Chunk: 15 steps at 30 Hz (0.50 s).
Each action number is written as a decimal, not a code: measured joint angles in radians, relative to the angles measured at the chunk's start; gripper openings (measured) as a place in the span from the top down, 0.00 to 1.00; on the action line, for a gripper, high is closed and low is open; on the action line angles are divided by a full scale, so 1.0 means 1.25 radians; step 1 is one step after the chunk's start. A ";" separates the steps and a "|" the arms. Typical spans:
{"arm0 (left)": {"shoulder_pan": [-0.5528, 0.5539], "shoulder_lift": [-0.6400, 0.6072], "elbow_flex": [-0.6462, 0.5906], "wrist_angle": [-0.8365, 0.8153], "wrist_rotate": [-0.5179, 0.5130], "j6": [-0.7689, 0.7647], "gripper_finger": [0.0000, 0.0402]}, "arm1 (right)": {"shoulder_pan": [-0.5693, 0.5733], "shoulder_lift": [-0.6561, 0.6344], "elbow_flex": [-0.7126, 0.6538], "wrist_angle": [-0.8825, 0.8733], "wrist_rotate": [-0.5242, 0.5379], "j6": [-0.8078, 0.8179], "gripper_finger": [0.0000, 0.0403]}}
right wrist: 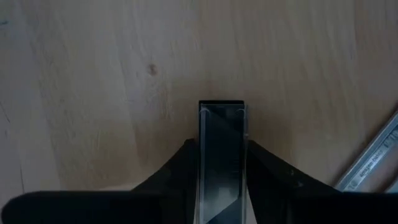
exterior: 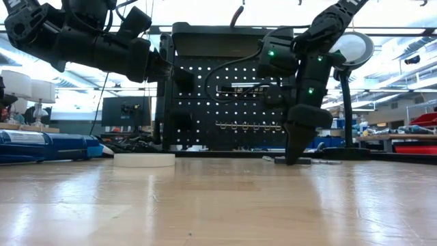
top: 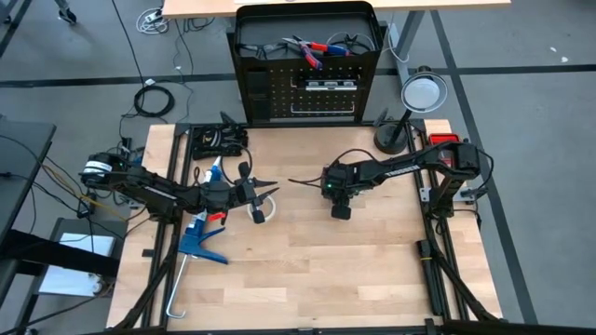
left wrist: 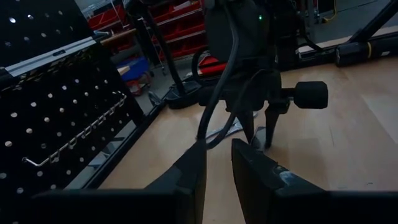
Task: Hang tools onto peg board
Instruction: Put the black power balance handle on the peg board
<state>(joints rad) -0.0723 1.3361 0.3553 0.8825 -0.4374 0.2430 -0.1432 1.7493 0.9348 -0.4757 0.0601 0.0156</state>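
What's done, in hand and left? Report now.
Done: a pale bar sits on the peg board. In hand: right end effector closed around a dark bar on the table. Remaining: tape roll by the open left end effector, and a wrench beside the dark bar.

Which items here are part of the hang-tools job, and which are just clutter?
Job:
peg board
black bar, between the right gripper fingers
white tape roll
red-handled pliers
silver wrench

Clutter:
blue caulking gun
round lamp
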 joint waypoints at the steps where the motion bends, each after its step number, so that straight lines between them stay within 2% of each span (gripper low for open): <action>1: 0.000 0.000 0.000 0.000 0.000 -0.007 0.80 | 0.000 0.000 0.000 -0.001 0.000 0.001 0.72; 5: 0.000 0.000 0.000 0.000 0.000 -0.011 0.80 | 0.000 -0.008 0.020 -0.020 0.002 -0.004 0.72; 8: 0.000 0.000 0.000 0.000 0.000 -0.012 0.80 | 0.000 -0.032 0.052 -0.032 0.057 -0.041 0.72; 10: 0.000 0.000 0.000 0.000 0.000 -0.012 0.80 | 0.001 -0.054 0.079 -0.011 0.151 -0.083 0.72; 12: 0.000 0.000 0.000 0.000 0.000 -0.015 0.80 | 0.001 -0.065 0.093 0.013 0.284 -0.143 0.72; 15: 0.000 0.000 0.000 0.000 0.000 -0.031 0.80 | -0.006 -0.074 0.097 0.135 0.466 -0.299 0.72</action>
<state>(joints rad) -0.0719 1.3361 0.3553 0.8826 -0.4374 0.2048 -0.1502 1.6573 1.0567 -0.3073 0.6430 -0.3585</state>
